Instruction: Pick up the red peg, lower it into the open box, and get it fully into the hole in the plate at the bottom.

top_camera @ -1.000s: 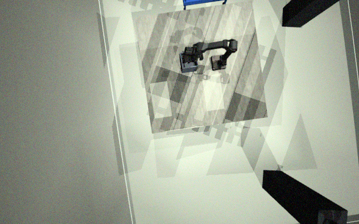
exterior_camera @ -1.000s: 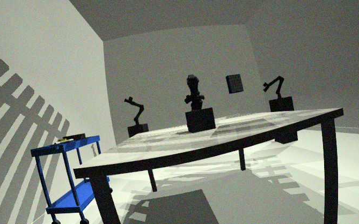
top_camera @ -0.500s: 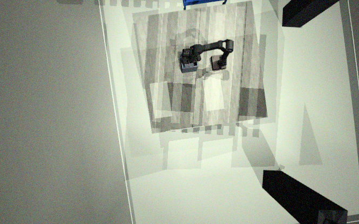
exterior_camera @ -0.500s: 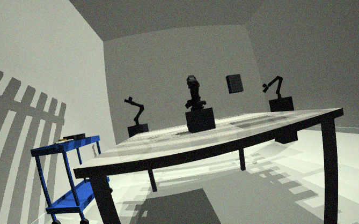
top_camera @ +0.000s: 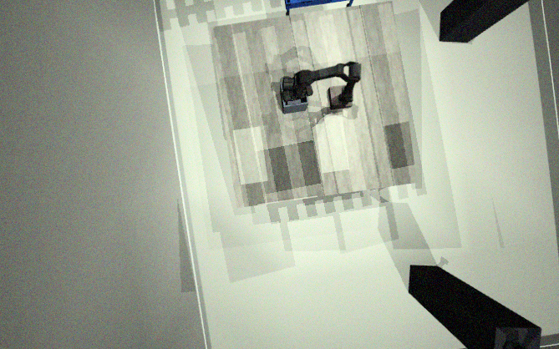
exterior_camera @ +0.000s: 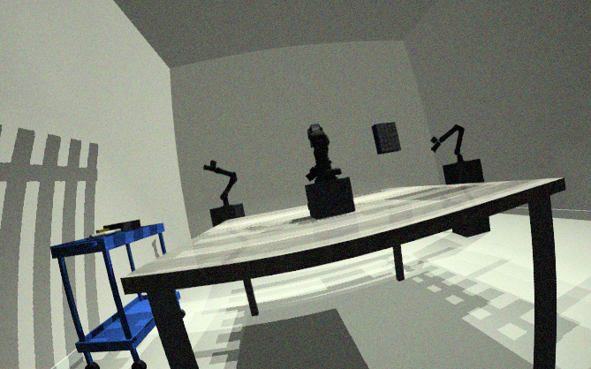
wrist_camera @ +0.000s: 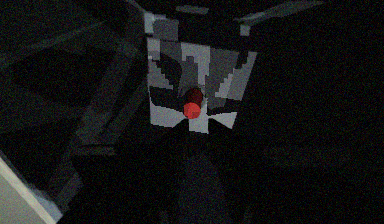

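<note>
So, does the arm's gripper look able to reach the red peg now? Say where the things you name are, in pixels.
Probably yes: the gripper [top_camera: 291,94] [exterior_camera: 323,176] [wrist_camera: 198,122] is over the open box [top_camera: 295,108] [exterior_camera: 330,199], and nothing visible covers the red peg's end [wrist_camera: 192,111], though the walls may leave little room.

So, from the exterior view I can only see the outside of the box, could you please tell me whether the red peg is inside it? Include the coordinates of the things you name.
Observer: Yes, the wrist view shows the red peg [wrist_camera: 192,109] down in the box [top_camera: 294,108] [exterior_camera: 329,199], over the pale plate [wrist_camera: 168,116] at the bottom.
Operator: Thank you. Is the pincer [top_camera: 291,90] [exterior_camera: 323,174] [wrist_camera: 198,122] gripping it?
Observer: It doesn't look so: in the wrist view the peg's red end sits just beyond the slightly parted fingertips.
Operator: And is it fully in the hole?
Observer: I can't confirm that; the wrist view shows some of the peg's dark side below its red end, but the hole itself is hidden.
</note>
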### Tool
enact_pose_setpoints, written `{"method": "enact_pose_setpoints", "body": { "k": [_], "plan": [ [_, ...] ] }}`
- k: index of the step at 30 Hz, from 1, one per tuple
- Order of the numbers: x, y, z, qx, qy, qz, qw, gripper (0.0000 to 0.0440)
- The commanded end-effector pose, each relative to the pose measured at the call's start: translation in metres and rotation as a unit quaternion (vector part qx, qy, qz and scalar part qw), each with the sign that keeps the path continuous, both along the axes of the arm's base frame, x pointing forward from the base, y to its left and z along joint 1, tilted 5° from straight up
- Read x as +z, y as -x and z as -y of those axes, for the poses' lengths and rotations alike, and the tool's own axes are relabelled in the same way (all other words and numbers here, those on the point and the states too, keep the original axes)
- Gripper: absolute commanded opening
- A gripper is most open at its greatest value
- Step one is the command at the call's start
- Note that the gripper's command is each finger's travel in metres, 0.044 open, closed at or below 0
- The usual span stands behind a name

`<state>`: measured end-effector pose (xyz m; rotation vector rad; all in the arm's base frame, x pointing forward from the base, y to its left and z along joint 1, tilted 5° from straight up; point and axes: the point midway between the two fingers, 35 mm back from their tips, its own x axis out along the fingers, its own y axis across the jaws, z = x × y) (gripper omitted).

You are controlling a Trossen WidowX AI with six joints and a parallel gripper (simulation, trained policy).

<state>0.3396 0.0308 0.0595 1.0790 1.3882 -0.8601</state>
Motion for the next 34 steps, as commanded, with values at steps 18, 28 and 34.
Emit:
{"method": "enact_pose_setpoints", "body": {
  "k": [18, 28, 34],
  "plan": [
    [0.007, 0.012, -0.027, -0.01, -0.054, -0.043, 0.998, 0.0067],
    [0.011, 0.017, -0.034, -0.012, -0.053, -0.054, 0.997, 0.0093],
    [0.015, 0.021, -0.039, -0.014, -0.057, -0.065, 0.996, 0.0075]
  ]
}}
